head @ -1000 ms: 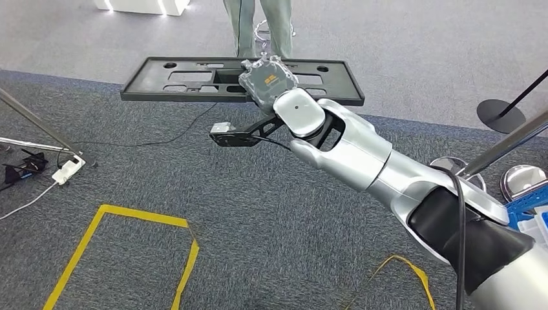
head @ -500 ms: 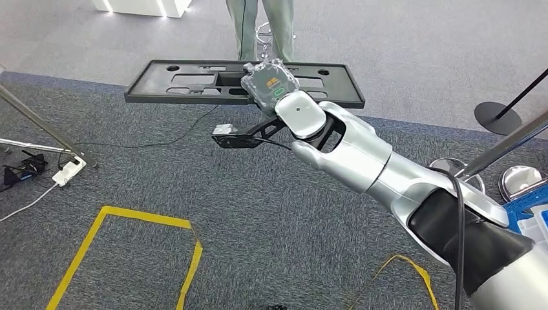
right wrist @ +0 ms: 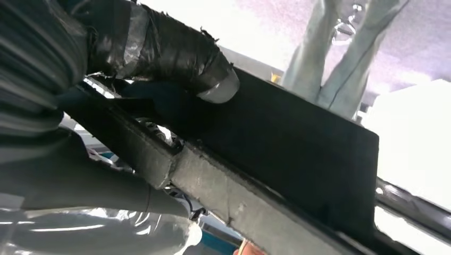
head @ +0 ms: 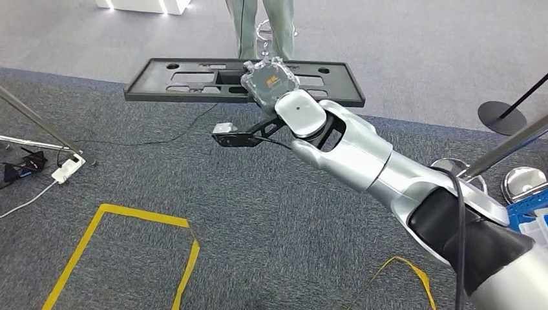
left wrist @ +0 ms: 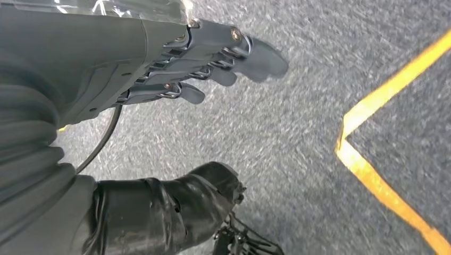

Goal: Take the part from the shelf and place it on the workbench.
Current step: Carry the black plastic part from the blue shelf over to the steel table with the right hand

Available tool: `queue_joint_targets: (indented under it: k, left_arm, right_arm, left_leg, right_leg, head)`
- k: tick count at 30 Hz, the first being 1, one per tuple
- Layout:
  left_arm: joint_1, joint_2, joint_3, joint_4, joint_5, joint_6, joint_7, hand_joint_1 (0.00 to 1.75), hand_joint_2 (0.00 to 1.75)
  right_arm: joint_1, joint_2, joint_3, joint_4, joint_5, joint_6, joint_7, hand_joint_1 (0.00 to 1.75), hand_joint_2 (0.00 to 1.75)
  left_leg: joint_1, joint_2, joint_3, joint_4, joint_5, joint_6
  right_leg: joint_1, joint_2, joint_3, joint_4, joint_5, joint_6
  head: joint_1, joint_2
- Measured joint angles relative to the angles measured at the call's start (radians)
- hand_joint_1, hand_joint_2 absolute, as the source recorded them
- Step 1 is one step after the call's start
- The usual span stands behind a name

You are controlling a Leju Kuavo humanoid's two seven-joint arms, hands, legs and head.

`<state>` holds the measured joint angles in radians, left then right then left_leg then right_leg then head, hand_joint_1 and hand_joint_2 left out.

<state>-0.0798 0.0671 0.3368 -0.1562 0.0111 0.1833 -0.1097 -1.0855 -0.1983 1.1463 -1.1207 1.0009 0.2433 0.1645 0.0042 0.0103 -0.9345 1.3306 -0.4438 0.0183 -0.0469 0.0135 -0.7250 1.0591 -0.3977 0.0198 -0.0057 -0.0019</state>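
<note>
Gripping the long black part, the right hand; left hand fingers loosely spread, holding nothing.

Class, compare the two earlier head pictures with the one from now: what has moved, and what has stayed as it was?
Almost nothing has changed. The right robot hand still holds the long black part out over the carpet, at most drifting slightly within the picture. The grip looks the same. The person's legs beyond the part, the yellow tape on the floor and the white power strip stay where they were.
</note>
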Motion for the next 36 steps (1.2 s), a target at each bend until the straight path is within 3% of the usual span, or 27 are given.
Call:
queue_joint_targets:
  k: [1, 3, 4, 6, 8, 9, 10, 13, 14, 15, 17, 19, 20, 21, 23, 25, 27, 29, 30, 31, 34, 36]
  left_arm:
    - [0.000, -0.001, 0.000, 0.000, 0.000, 0.001, 0.000, 0.00, 1.75]
    - [-0.003, 0.000, 0.000, 0.000, 0.000, 0.002, 0.000, 0.00, 1.75]
    - [-0.005, 0.000, 0.000, 0.000, 0.000, 0.002, -0.001, 0.00, 1.75]
    - [-0.008, 0.002, 0.000, 0.000, 0.000, 0.003, -0.001, 0.00, 1.75]
    - [-0.007, 0.007, 0.000, 0.000, 0.000, 0.004, -0.001, 0.00, 1.75]
    - [-0.006, 0.009, 0.000, 0.000, 0.000, 0.005, -0.001, 0.00, 1.75]
    - [-0.007, 0.010, 0.000, 0.000, 0.000, 0.005, -0.001, 0.00, 1.75]
    - [-0.008, 0.009, 0.000, 0.000, 0.000, 0.005, -0.001, 0.00, 1.75]
    - [-0.008, 0.008, 0.000, 0.000, 0.000, 0.005, -0.001, 0.00, 1.75]
    - [-0.007, 0.005, 0.000, 0.000, 0.000, 0.004, 0.000, 0.00, 1.75]
    - [-0.004, 0.001, 0.000, 0.000, 0.000, 0.004, 0.000, 0.00, 1.75]
    - [-0.003, 0.001, 0.000, 0.000, 0.000, 0.004, 0.000, 0.00, 1.75]
    - [-0.003, 0.002, 0.000, 0.000, 0.000, 0.004, 0.000, 0.00, 1.75]
    - [-0.002, 0.003, 0.000, 0.000, 0.001, 0.005, 0.000, 0.00, 1.75]
    - [0.001, 0.004, 0.000, 0.000, 0.001, 0.005, 0.000, 0.00, 1.75]
    - [0.006, 0.004, 0.000, 0.001, 0.001, 0.005, 0.000, 0.00, 1.75]
    - [0.007, 0.002, 0.000, 0.001, 0.001, 0.005, -0.001, 0.00, 1.75]
    - [0.007, -0.002, 0.000, 0.001, 0.001, 0.004, -0.001, 0.00, 1.75]
    - [0.007, -0.005, 0.000, 0.001, 0.001, 0.003, -0.001, 0.00, 1.75]
    - [0.007, -0.006, 0.000, 0.001, 0.001, 0.003, -0.001, 0.00, 1.75]
    - [0.005, -0.002, 0.000, 0.001, 0.001, 0.005, -0.001, 0.00, 1.75]
    - [0.003, 0.006, 0.000, 0.001, 0.001, 0.005, -0.001, 0.00, 1.75]
  right_arm:
    - [0.001, 0.001, 0.000, 0.000, 0.001, 0.000, 0.000, 1.75, 1.75]
    - [-0.007, 0.002, 0.000, 0.001, 0.002, -0.001, 0.000, 1.75, 1.75]
    - [-0.012, 0.002, 0.000, 0.001, 0.003, -0.001, 0.000, 1.75, 1.75]
    - [-0.015, 0.003, -0.001, 0.001, 0.004, -0.001, 0.002, 1.75, 1.75]
    - [-0.009, 0.003, -0.001, 0.002, 0.005, -0.001, 0.003, 1.75, 1.75]
    - [-0.005, 0.002, -0.001, 0.003, 0.005, -0.001, 0.004, 1.75, 1.75]
    - [-0.003, 0.002, -0.001, 0.004, 0.005, -0.001, 0.004, 1.75, 1.75]
    - [0.000, 0.001, -0.001, 0.005, 0.006, 0.000, 0.006, 1.75, 1.75]
    - [0.002, 0.001, -0.001, 0.006, 0.006, 0.000, 0.006, 1.75, 1.75]
    - [0.004, 0.001, -0.001, 0.006, 0.006, 0.000, 0.006, 1.75, 1.75]
    - [0.003, 0.002, -0.001, 0.007, 0.006, 0.001, 0.006, 1.75, 1.75]
    - [-0.008, 0.004, -0.001, 0.005, 0.006, 0.000, 0.006, 1.75, 1.75]
    - [-0.013, 0.005, -0.001, 0.004, 0.007, 0.000, 0.006, 1.75, 1.75]
    - [-0.017, 0.006, -0.001, 0.003, 0.007, 0.000, 0.006, 1.75, 1.75]
    - [-0.017, 0.007, -0.001, 0.003, 0.008, 0.000, 0.006, 1.75, 1.75]
    - [-0.013, 0.009, -0.001, 0.002, 0.008, 0.001, 0.006, 1.75, 1.75]
    - [-0.014, 0.011, -0.002, 0.001, 0.009, 0.001, 0.006, 1.75, 1.75]
    - [-0.016, 0.011, -0.002, 0.001, 0.009, 0.001, 0.006, 1.75, 1.75]
    - [-0.017, 0.011, -0.002, 0.001, 0.009, 0.001, 0.006, 1.75, 1.75]
    - [-0.017, 0.012, -0.002, 0.001, 0.009, 0.001, 0.006, 1.75, 1.75]
    - [-0.020, 0.014, -0.002, 0.000, 0.010, 0.001, 0.006, 1.75, 1.75]
    - [-0.021, 0.014, -0.002, 0.000, 0.010, 0.001, 0.006, 1.75, 1.75]
  left_leg:
    - [0.000, 0.000, 0.028, -0.063, 0.032, 0.001]
    - [-0.003, 0.000, 0.127, -0.238, 0.097, 0.004]
    - [-0.007, -0.002, 0.167, -0.304, 0.114, 0.005]
    - [-0.022, -0.011, 0.202, -0.355, 0.122, 0.007]
    - [-0.033, -0.016, 0.209, -0.378, 0.130, 0.013]
    - [-0.034, -0.019, 0.214, -0.390, 0.134, 0.018]
    - [-0.033, -0.021, 0.218, -0.399, 0.137, 0.025]
    - [-0.032, -0.036, 0.208, -0.383, 0.134, 0.043]
    - [-0.032, -0.043, 0.202, -0.373, 0.131, 0.046]
    - [-0.032, -0.053, 0.195, -0.363, 0.129, 0.047]
    - [-0.030, -0.075, 0.183, -0.345, 0.126, 0.047]
    - [-0.032, -0.099, 0.172, -0.325, 0.126, 0.041]
    - [-0.033, -0.110, 0.167, -0.320, 0.128, 0.038]
    - [-0.034, -0.121, 0.162, -0.318, 0.132, 0.035]
    - [-0.033, -0.135, 0.152, -0.321, 0.136, 0.032]
    - [-0.034, -0.099, 0.124, -0.276, 0.112, 0.018]
    - [-0.027, -0.038, 0.068, -0.151, 0.055, 0.000]
    - [-0.017, -0.012, 0.021, -0.042, 0.015, -0.005]
    - [-0.016, -0.009, 0.022, -0.036, 0.018, -0.002]
    - [-0.017, -0.008, 0.044, -0.069, 0.037, 0.002]
    - [-0.042, 0.030, 0.178, -0.283, 0.111, 0.023]
    - [-0.060, 0.042, 0.225, -0.356, 0.116, 0.033]
  right_leg:
    - [-0.002, 0.000, 0.009, -0.010, 0.000, 0.000]
    - [-0.007, 0.002, 0.027, -0.027, 0.001, 0.003]
    - [-0.011, 0.002, 0.032, -0.032, 0.002, 0.006]
    - [-0.022, 0.001, 0.035, -0.039, 0.005, 0.017]
    - [-0.031, -0.001, 0.031, -0.041, 0.001, 0.030]
    - [-0.030, -0.002, 0.020, -0.023, -0.012, 0.030]
    - [-0.024, -0.003, -0.002, 0.019, -0.034, 0.026]
    - [0.003, 0.002, -0.116, 0.231, -0.111, 0.006]
    - [0.010, 0.003, -0.141, 0.272, -0.117, 0.003]
    - [0.015, 0.004, -0.144, 0.271, -0.107, 0.001]
    - [0.018, 0.018, -0.089, 0.171, -0.069, -0.004]
    - [0.011, 0.059, -0.005, 0.050, -0.044, -0.003]
    - [0.008, 0.072, 0.019, 0.020, -0.038, -0.002]
    - [0.008, 0.073, 0.030, 0.008, -0.034, -0.001]
    - [0.007, 0.045, 0.028, 0.009, -0.030, -0.003]
    - [0.004, 0.020, 0.030, 0.005, -0.028, -0.007]
    - [0.009, -0.003, 0.036, 0.002, -0.028, -0.009]
    - [0.014, -0.028, 0.046, -0.006, -0.029, -0.008]
    - [0.015, -0.040, 0.052, -0.012, -0.029, -0.008]
    - [0.016, -0.050, 0.059, -0.019, -0.029, -0.008]
    - [0.015, -0.076, 0.082, -0.041, -0.029, -0.006]
    - [0.013, -0.090, 0.088, -0.053, -0.027, -0.002]
  head:
    - [0.000, 0.000]
    - [0.000, 0.000]
    - [0.000, 0.000]
    - [0.001, 0.000]
    - [0.001, 0.000]
    - [0.001, 0.000]
    - [0.002, 0.000]
    - [0.007, 0.000]
    - [0.008, 0.000]
    - [0.008, 0.000]
    - [0.009, 0.000]
    - [0.009, 0.000]
    - [0.007, 0.000]
    - [0.007, 0.000]
    - [0.007, 0.000]
    - [0.001, 0.000]
    - [-0.006, 0.000]
    - [-0.006, 0.000]
    - [-0.006, 0.000]
    - [-0.006, 0.000]
    - [-0.006, 0.000]
    - [-0.005, 0.000]
